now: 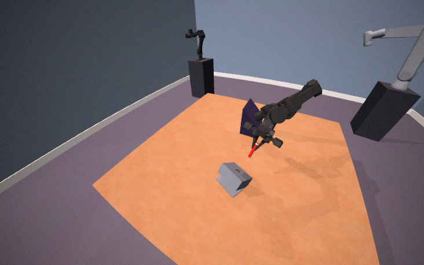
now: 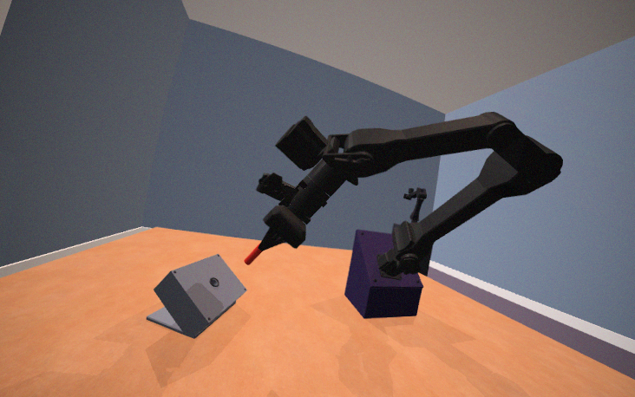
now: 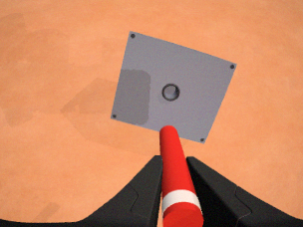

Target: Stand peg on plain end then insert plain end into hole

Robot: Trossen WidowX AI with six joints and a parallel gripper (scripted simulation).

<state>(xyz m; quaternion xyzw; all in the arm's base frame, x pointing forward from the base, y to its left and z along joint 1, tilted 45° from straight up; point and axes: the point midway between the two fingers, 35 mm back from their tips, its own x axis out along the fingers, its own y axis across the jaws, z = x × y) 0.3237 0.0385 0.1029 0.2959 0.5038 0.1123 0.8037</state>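
Currently the red peg (image 1: pixel 252 150) (image 2: pixel 252 255) (image 3: pixel 175 166) is held aloft and tilted, plain end forward, white band near the claw (image 1: pixel 256 144) (image 2: pixel 263 244) (image 3: pixel 174 159), which is closed firmly on it. In the wrist view its plain end overlaps the lower edge of the grey sloped block (image 1: pixel 234 177) (image 2: pixel 196 285) (image 3: pixel 199 95); the hole (image 1: pixel 237 170) (image 2: pixel 214 282) (image 3: pixel 170 92) lies beyond, empty. Block sits nearer the orange tabletop's left corner than the purple base (image 1: pixel 245 125) (image 2: pixel 396 299) does. Judged step: aligning for insertion. Risks: angular error could jam the peg at the rim; sideways offset could land it on the face; finger slip under pushing could leave it short of bottom.
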